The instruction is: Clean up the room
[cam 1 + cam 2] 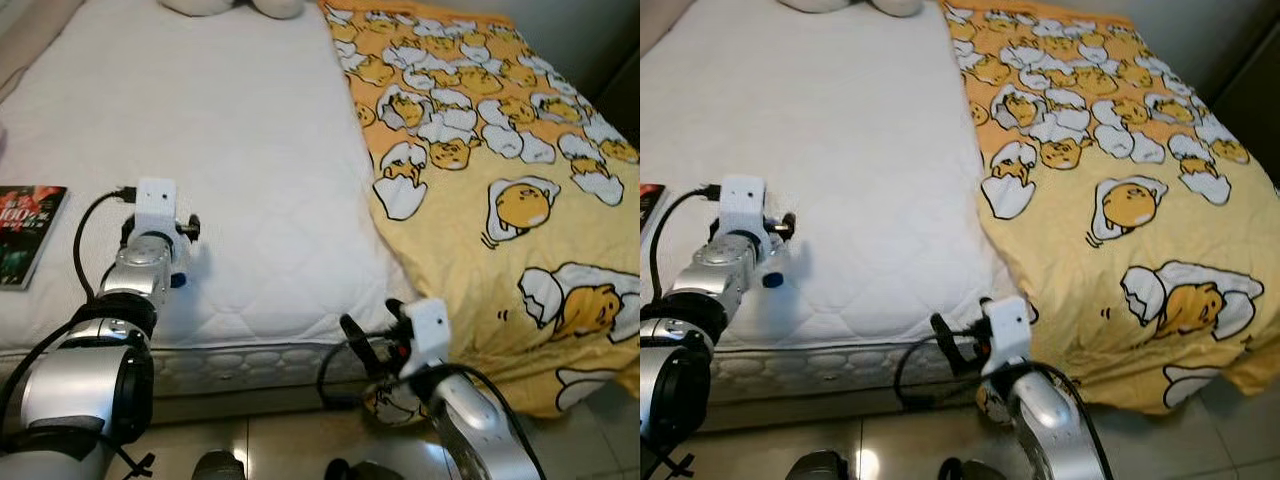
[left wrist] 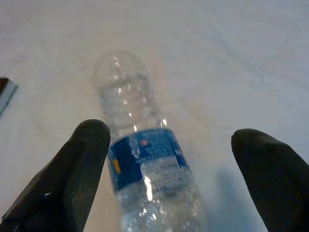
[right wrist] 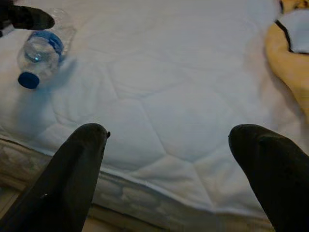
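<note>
- Book [image 1: 28, 232], dark glossy cover, lying flat on the mattress off to the outer side of my left gripper, well apart from it; only an edge of it shows in my left wrist view.
- My left gripper [image 2: 166, 169] is over the mattress near its front edge, jaws spread wide and holding nothing; the fingers [image 2: 72, 169] stand either side of the bottle without touching it.
- The bottle [image 2: 142, 159] lies on its side between my left jaws: clear, thin, ribbed plastic, empty as far as I can tell, with a blue label band and a blue cap [image 3: 28, 79] pointing toward the mattress edge.
- Risk here, as I judge it: the bottle is round and smooth on a soft quilted top. If one finger meets it before the other, it could roll out of the gap, perhaps off the front edge.
- Closing hard could crumple the thin wall, and the slick label may slip in the pads.
- The mattress [image 1: 220, 150] is white, quilted in wide stitched panels, soft enough to dimple; pressing down too far would snag my fingertips in the fabric.
- My right gripper [image 3: 166, 181] is low at the front edge of the mattress, jaws wide apart and empty, with bare quilting between them.
- The blanket [image 1: 500, 200], beyond my right jaws on the outer side, is soft yellow cloth printed with cartoon eggs, draped over the bed's side; it hangs close to my right arm and could catch on it.
</note>
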### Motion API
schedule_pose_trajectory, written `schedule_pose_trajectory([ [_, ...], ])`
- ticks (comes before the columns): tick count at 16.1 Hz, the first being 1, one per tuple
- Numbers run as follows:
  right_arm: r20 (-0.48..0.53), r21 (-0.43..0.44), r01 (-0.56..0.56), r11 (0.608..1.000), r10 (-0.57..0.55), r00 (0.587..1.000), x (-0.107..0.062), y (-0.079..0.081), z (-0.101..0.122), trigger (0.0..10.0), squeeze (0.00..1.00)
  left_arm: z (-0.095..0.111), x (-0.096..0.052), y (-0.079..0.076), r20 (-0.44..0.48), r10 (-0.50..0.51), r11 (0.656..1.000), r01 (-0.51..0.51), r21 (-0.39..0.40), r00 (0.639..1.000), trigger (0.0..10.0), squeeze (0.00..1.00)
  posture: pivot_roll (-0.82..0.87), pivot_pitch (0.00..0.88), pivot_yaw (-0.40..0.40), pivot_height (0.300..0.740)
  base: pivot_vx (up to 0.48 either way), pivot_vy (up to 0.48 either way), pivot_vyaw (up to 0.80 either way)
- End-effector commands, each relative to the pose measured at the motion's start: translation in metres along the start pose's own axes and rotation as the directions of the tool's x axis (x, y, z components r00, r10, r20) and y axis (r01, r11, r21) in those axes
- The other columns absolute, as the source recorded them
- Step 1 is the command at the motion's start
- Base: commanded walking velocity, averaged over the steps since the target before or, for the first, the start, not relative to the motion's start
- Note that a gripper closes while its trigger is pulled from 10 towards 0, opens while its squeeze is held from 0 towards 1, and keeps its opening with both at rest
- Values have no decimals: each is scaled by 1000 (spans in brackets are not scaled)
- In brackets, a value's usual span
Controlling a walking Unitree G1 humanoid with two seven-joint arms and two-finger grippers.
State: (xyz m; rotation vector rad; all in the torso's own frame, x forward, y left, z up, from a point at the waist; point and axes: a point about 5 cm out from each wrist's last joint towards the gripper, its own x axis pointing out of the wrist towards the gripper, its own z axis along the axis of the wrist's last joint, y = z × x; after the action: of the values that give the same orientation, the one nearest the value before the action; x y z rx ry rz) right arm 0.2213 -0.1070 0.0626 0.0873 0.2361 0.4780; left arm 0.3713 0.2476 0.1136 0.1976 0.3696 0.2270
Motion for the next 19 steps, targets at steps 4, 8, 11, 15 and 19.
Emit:
schedule_pose_trajectory([
  [4,-28,-3,39,999,-39,999,-18,-3,0,10000,290,4,1,-3,-10,55,998,-55,-5,998,10000,1000,-65,202,-112,740,0,0,0],
  [8,-54,-8,37,999,-38,998,-26,-2,-1,10000,290,-3,0,12,-49,187,982,-186,19,981,10000,0,-88,222,-125,740,0,0,0],
  [11,-63,-10,39,999,-40,997,-27,-2,0,10000,294,-17,-2,19,-112,228,973,-232,-22,967,10000,0,-88,227,-125,740,0,0,0],
  [15,-74,-6,34,999,-34,997,-26,0,-1,10000,290,-40,-7,30,-196,271,963,-267,49,942,10000,0,-80,232,-121,740,0,0,0],
  [19,-76,-2,39,999,-39,996,-25,0,-1,10000,294,-56,-9,20,-270,163,986,-161,33,949,10000,0,-82,238,-112,740,0,0,0],
])
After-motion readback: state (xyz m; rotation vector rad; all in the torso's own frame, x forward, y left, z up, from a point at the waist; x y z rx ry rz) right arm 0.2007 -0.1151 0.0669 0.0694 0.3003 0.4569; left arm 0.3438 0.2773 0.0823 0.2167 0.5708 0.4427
